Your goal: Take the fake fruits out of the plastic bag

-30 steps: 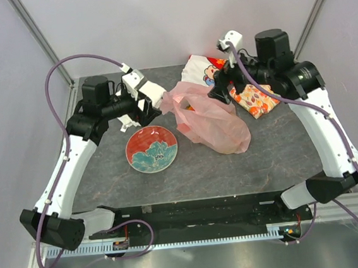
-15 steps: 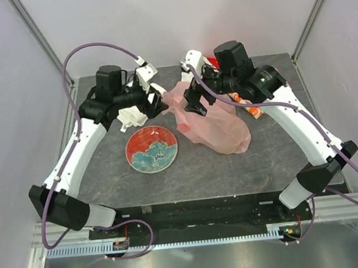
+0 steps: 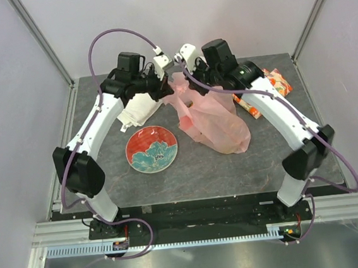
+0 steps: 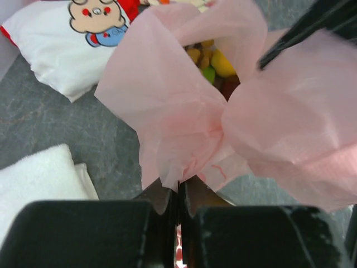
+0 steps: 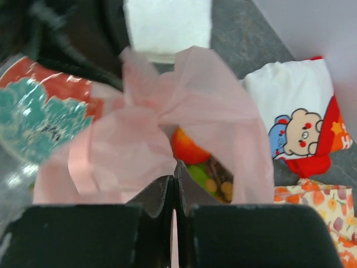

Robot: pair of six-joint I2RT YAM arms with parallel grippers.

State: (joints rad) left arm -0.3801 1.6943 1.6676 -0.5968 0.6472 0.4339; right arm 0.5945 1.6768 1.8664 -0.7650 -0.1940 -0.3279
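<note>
The left claw is closed tight, its two fingers pinching a fold of the plastic bag at the bag's mouth. The right claw is clamped shut too, with a sliver of the pink film caught between its fingers on the opposite lip.

Between the two grips the mouth gapes, and the fake fruits sit inside: a yellow piece, a green one, brownish grapes, something dark red, and an orange one seen from the right wrist.

From above, the bag lies on the tabletop right of centre, its body sagging toward the near side. The red plate sits just left of it, apart. A folded white towel lies under the left arm, a white cartoon-print cloth beyond the bag, and an orange-patterned cloth to the far right.
</note>
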